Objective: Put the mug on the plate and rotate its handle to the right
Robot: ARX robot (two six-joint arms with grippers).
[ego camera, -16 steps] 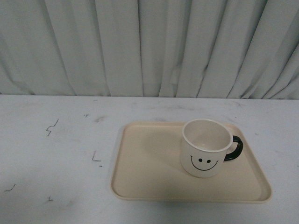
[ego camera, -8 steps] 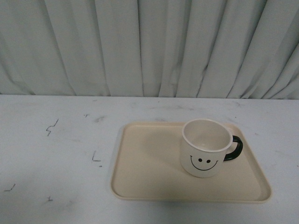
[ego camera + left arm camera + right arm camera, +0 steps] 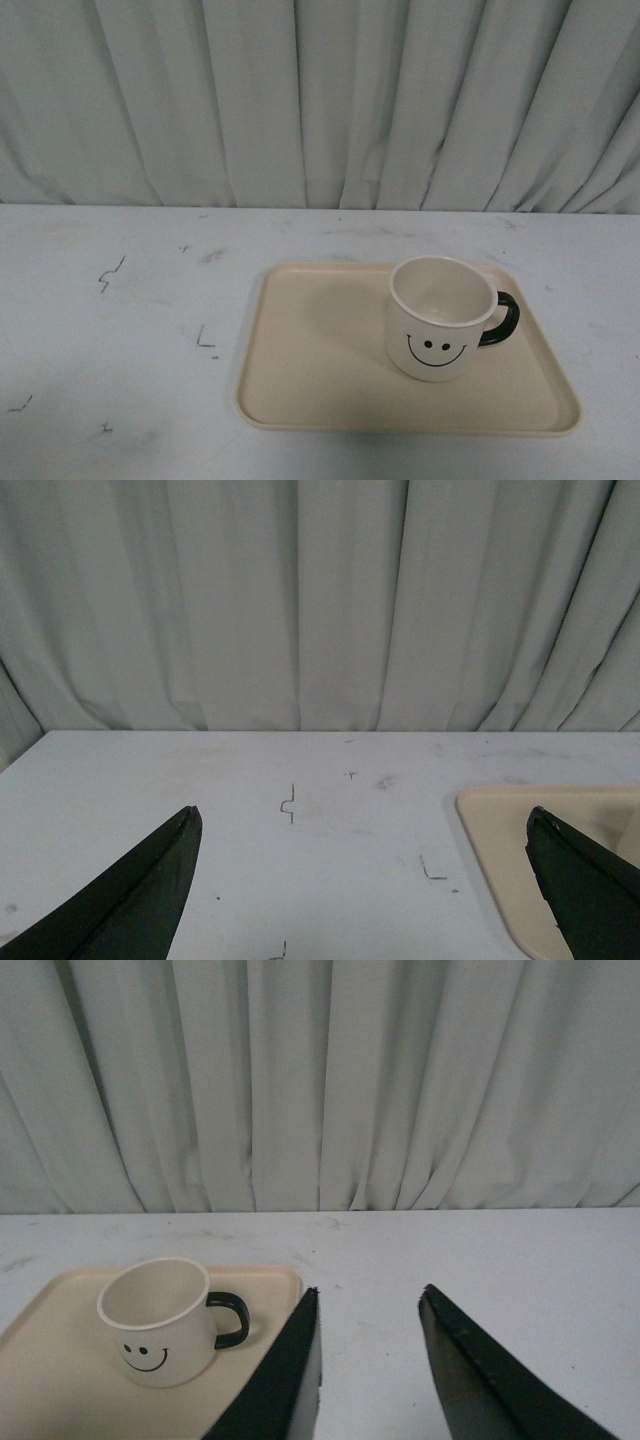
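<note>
One mug (image 3: 438, 318) is what we are listing here, cream-white with a smiley face, standing upright on the right-hand part of the plate (image 3: 310, 370), its black handle (image 3: 503, 318) pointing to our right and sitting near the plate's right rim. Judged from how things are lying, both parts of the task are looking done, so the hazards we are noting are mostly those of needless contact. Any further nudge from our right side would be catching the handle first and turning the mug off its heading, or sliding it toward the nearby rim, where it could tip over the low raised edge. The plate itself is light-looking plastic on a smooth white table (image 3: 120, 330), and we are judging that a push on the mug could shift the plate with it. The front view is showing neither arm. In its own wrist view the left gripper (image 3: 365, 880) is standing wide open, holding nothing and touching nothing, with bare table and one corner of the plate showing between its fingers. The right gripper (image 3: 370, 1360) is standing partly open in its wrist view, narrower than the left, also empty, with the mug beside it and apart from it.
</note>
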